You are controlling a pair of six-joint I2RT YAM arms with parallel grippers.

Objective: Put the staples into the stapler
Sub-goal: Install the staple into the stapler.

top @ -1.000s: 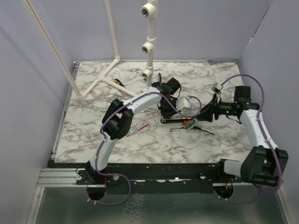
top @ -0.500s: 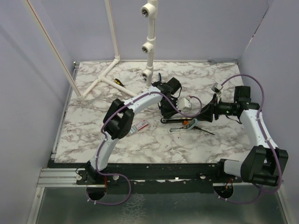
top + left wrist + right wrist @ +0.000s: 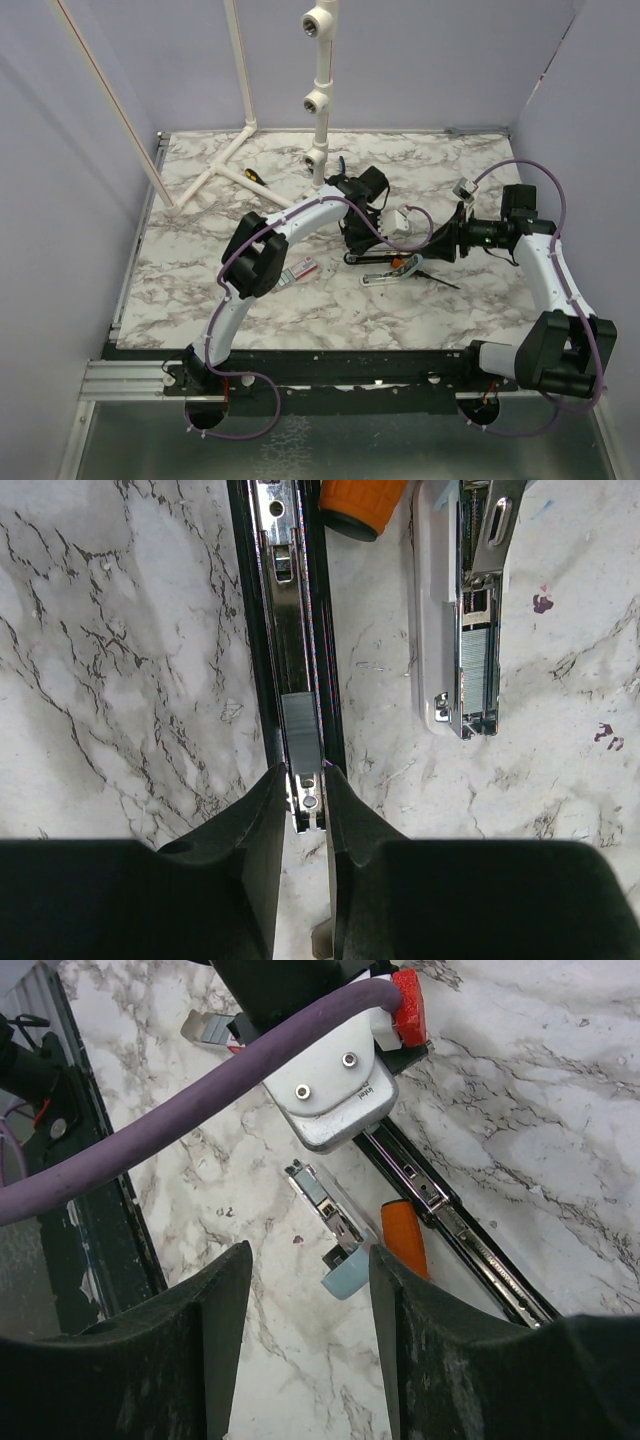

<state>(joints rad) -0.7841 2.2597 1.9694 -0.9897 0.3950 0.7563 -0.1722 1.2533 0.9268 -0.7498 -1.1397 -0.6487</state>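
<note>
The slim black stapler [image 3: 290, 600] lies opened flat, its metal inner channel facing up; a short grey strip of staples [image 3: 300, 725] sits in that channel. My left gripper [image 3: 306, 792] is slightly open at the channel's near end, one finger on each side. In the top view the stapler [image 3: 380, 257] lies mid-table under the left wrist, and the small white, red-marked staple box [image 3: 302, 269] lies to its left. My right gripper [image 3: 308, 1270] hangs open and empty just right of the stapler [image 3: 460, 1225].
A smaller white and pale teal stapler lies opened beside the black one, its rounded end [image 3: 350, 1275] below my right gripper. An orange-handled screwdriver [image 3: 362, 502] lies between the two. White pipes [image 3: 318, 90] stand at the back.
</note>
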